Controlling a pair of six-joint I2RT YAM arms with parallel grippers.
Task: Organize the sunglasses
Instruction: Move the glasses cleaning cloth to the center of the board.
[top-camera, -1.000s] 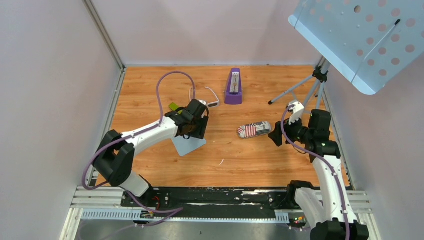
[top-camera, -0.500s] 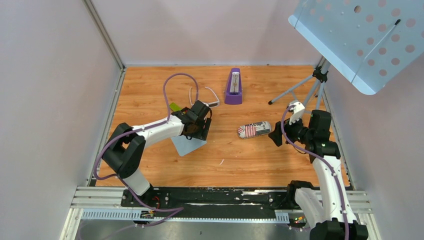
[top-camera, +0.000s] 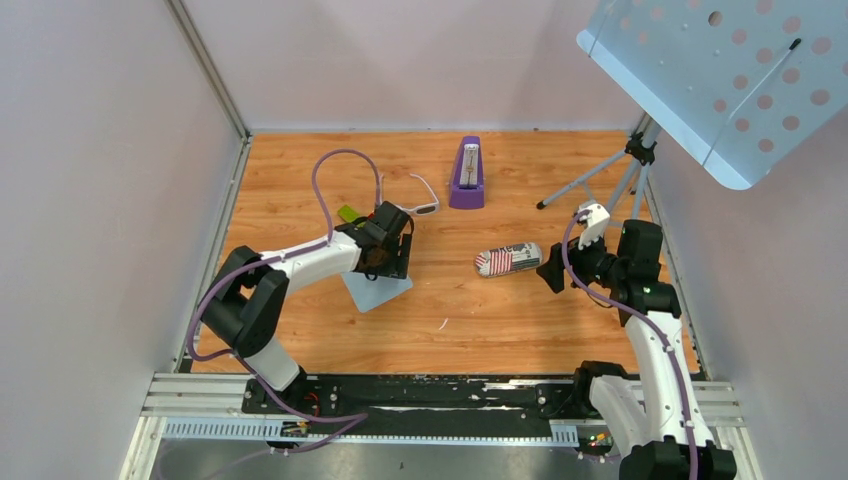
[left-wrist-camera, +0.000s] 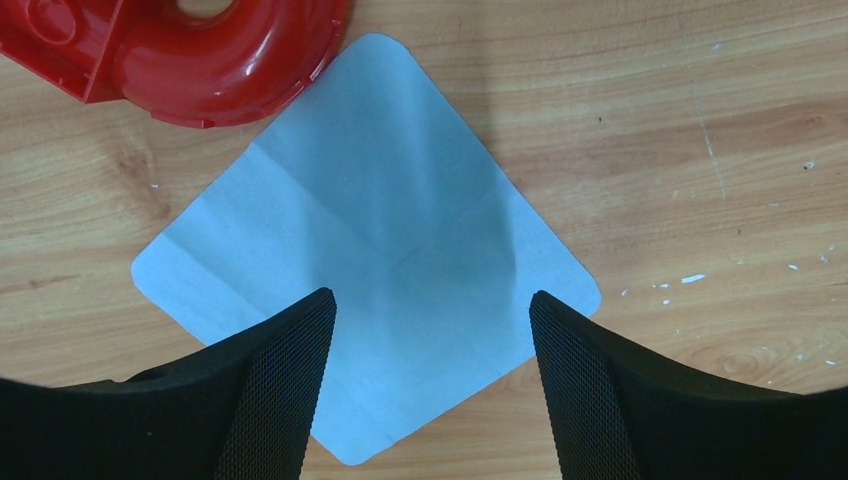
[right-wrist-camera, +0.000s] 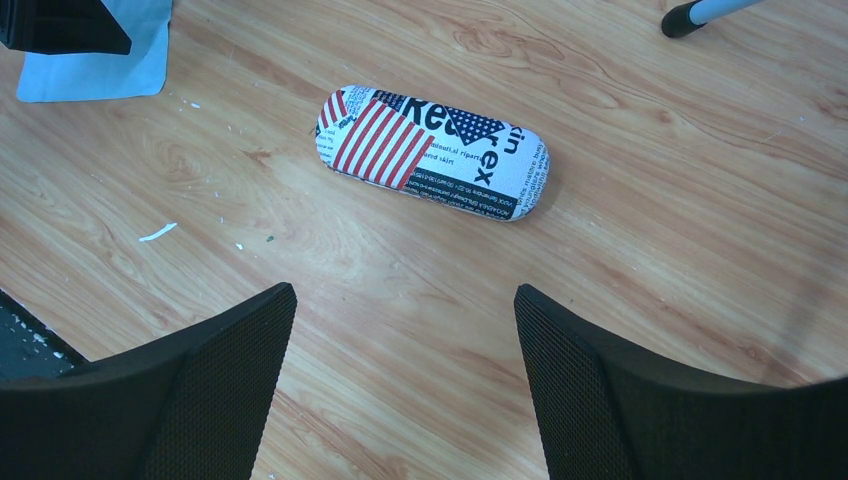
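Note:
The sunglasses (top-camera: 426, 208), white-framed with dark lenses, lie on the wooden floor at the back, arms unfolded, just beyond my left gripper (top-camera: 391, 258). That gripper hangs open over the light blue cloth (left-wrist-camera: 370, 240), its fingers (left-wrist-camera: 290, 380) empty; the sunglasses are out of the left wrist view. The stars-and-stripes case (right-wrist-camera: 432, 152) lies shut on the wood, ahead of my right gripper (right-wrist-camera: 400, 292), which is open and empty. In the top view the case (top-camera: 508, 260) sits just left of the right gripper (top-camera: 550, 268).
A purple metronome (top-camera: 466, 172) stands at the back centre. A music stand's tripod (top-camera: 620, 175) and perforated plate (top-camera: 720, 70) fill the back right. A red plastic piece (left-wrist-camera: 200, 50) lies beside the cloth. White walls enclose the board on three sides.
My left arm has come down a little, and its jaws have widened. The right arm has stayed put, its jaws a little wider.

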